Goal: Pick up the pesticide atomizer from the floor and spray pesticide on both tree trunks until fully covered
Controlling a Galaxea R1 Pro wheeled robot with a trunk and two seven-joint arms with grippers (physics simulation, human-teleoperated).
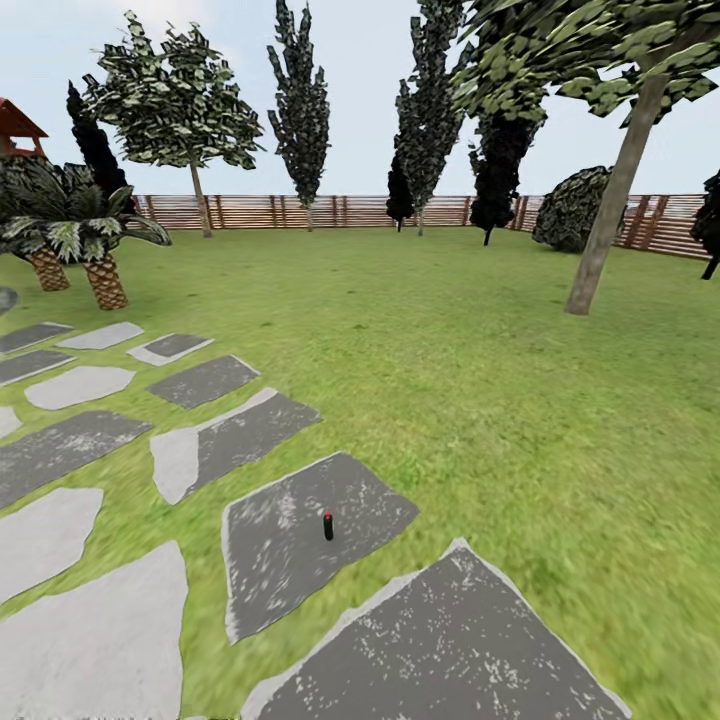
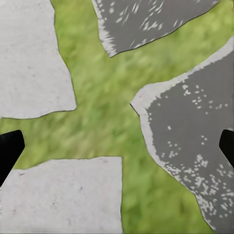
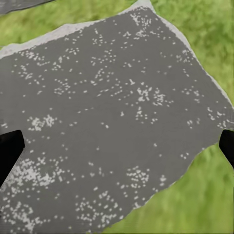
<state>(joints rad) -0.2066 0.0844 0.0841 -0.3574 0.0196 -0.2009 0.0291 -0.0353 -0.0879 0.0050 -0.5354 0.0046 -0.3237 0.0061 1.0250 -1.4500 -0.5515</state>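
Note:
The pesticide atomizer, a small black bottle with a red top, stands upright on a dark grey stone slab of the floor in the near lawn. One tree rises at the right, its leaning pale tree trunk far behind the atomizer. A second tree with a thin pale trunk stands by the fence at the back left. My left gripper hangs open over grass and slabs, and my right gripper is open above a speckled dark slab. Neither holds anything.
Grey stepping stones spread across the left and near ground. A brown slat fence rings the lawn. Dark narrow trees, a round bush and palm-like plants line the edges.

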